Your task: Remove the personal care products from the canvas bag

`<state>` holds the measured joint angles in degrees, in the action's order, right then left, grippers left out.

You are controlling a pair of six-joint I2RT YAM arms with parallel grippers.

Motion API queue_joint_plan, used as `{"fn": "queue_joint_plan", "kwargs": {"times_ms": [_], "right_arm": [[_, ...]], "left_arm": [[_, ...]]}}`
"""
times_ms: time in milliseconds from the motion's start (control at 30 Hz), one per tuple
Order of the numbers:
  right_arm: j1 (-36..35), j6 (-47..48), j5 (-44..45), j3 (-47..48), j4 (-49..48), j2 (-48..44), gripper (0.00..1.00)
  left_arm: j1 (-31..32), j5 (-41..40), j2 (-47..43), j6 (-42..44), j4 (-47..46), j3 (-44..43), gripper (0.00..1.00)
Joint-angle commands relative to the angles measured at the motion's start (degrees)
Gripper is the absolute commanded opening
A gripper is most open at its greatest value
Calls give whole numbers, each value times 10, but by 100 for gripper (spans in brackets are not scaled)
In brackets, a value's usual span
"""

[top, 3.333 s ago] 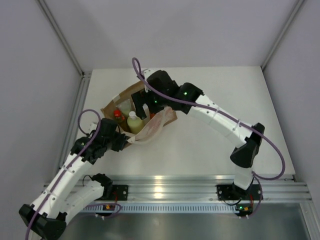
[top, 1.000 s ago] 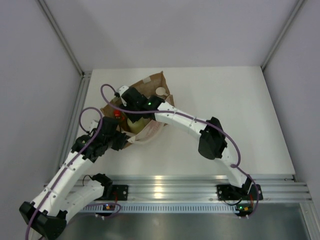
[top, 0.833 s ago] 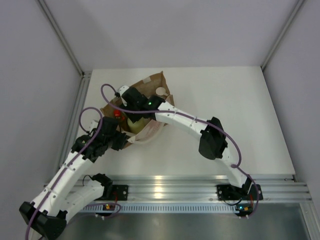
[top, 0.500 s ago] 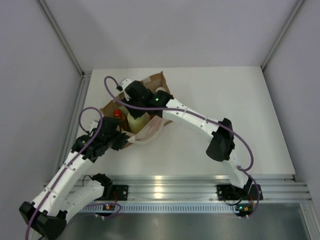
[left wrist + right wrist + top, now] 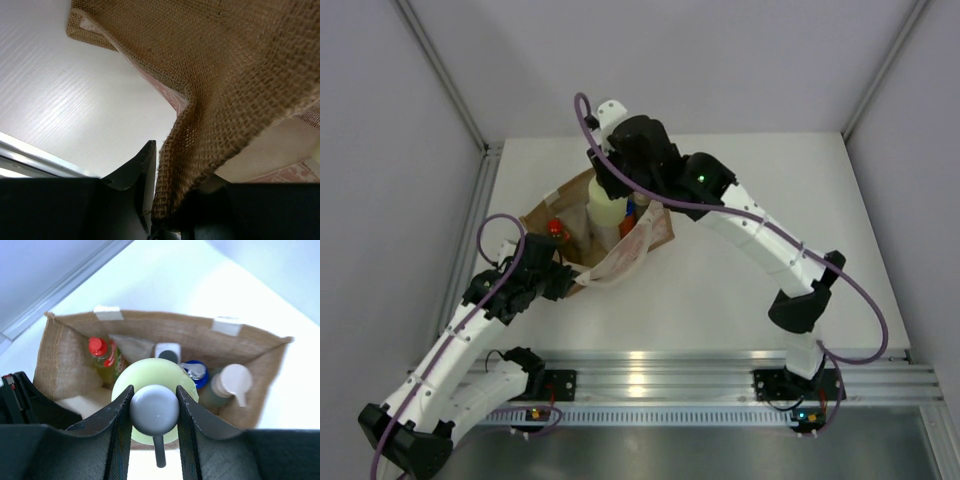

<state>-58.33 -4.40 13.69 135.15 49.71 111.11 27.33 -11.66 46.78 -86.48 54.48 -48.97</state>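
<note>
Top view: the right gripper (image 5: 611, 190) has risen from the bag (image 5: 542, 215), lifting the pale bottle (image 5: 605, 212) above its mouth, so one product is nearly out. Left wrist: the left gripper (image 5: 161, 220) has its jaws pinched shut on the bag's rim. Right wrist: narrow jaws clasp the bottle's pump neck, and other products remain in the bag below.

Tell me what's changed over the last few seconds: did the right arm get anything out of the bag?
The right gripper dipped into the bag, closed on the pale green pump bottle and lifted it up over the bag's opening. The left gripper stayed clamped on the bag's near edge, the bag barely shifted, and the red-capped bottle stayed inside.
</note>
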Motion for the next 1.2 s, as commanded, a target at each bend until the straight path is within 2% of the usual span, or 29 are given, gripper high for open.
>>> {"fn": "queue_joint_plan", "kwargs": {"times_ms": [0, 200, 367, 533, 700, 733, 900, 1167], "right_arm": [[16, 20, 60, 58, -55, -90, 0], [70, 36, 93, 55, -40, -143, 0], [182, 20, 58, -19, -39, -195, 0], [281, 32, 13, -107, -64, -207, 0], [348, 33, -23, -210, -156, -230, 0], [360, 36, -24, -261, -178, -236, 0], [392, 39, -66, -405, -312, -245, 0], [429, 3, -124, -567, -510, -219, 0]], "left_arm": [[0, -23, 2, 0, 27, -14, 26], [1, -26, 5, -2, 26, -16, 26], [1, -26, 7, 2, 25, -24, 26], [0, -31, 9, 15, 26, -32, 26], [0, -25, 9, 17, 26, -36, 26], [0, -24, 10, 18, 26, -37, 26], [0, -20, 15, 25, 25, -43, 26], [0, -13, 16, 32, 27, -48, 26]]}}
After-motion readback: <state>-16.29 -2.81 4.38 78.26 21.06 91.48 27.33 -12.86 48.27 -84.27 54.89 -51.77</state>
